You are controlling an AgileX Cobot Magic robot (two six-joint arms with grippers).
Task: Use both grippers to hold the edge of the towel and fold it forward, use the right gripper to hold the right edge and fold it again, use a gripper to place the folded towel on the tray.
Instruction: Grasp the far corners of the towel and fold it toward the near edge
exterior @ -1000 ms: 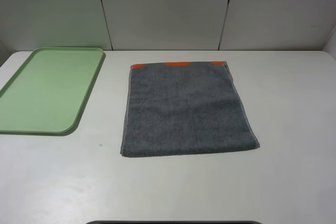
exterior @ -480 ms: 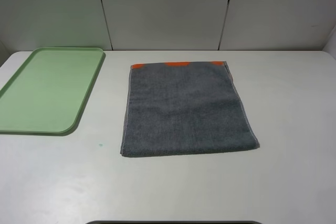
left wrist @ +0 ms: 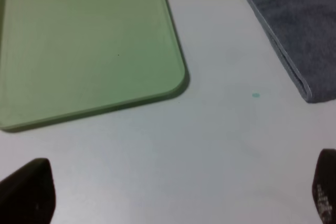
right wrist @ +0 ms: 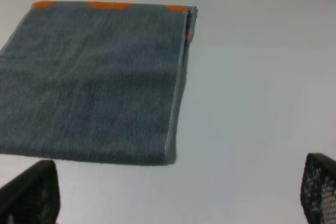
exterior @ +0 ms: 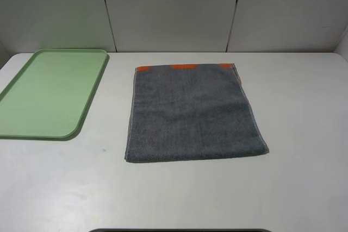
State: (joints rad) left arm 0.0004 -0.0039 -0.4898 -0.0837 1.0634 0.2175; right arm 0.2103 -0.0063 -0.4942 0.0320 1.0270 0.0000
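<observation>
On the surface, mid-way, the towel [exterior: 193,113] lies flat, tray [exterior: 49,91] well left. Left gripper [left wrist: 176,190] and right gripper [right wrist: 176,190] hover, jaws released, empty. First fold seems pending: both must reach the near edge [exterior: 196,157].

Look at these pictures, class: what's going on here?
Nothing is being handled yet. The dark grey towel lies flat on the white table, with orange showing along its far end. The green tray sits to its left with nothing on it. The left gripper and right gripper hover over the table near the towel, jaws wide open, holding nothing.
</observation>
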